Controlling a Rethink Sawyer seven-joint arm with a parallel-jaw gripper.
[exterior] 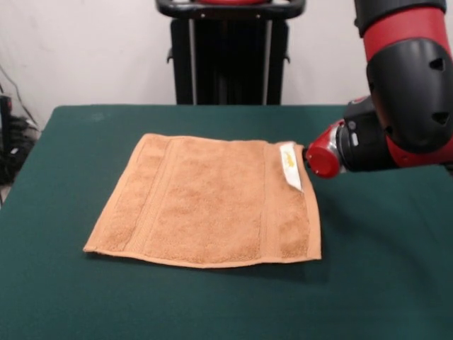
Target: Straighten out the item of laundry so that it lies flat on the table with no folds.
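Note:
The tan-orange towel (209,202) lies spread out on the dark green table (382,283), a little left of centre. Its right side is raised off the table, and it has woven border bands near its left and right ends. A small white tag (290,166) lies on top of it at the far right corner. A red and black arm segment (407,92) comes down at the right edge. Its red-capped gripper (322,159) hangs just right of the tagged corner, above the table. The gripper's fingers are at that corner.
The black pedestal (226,57) stands behind the table's far edge at the top centre. Dark cables and equipment (10,138) sit off the table's left edge. A pale wall is behind.

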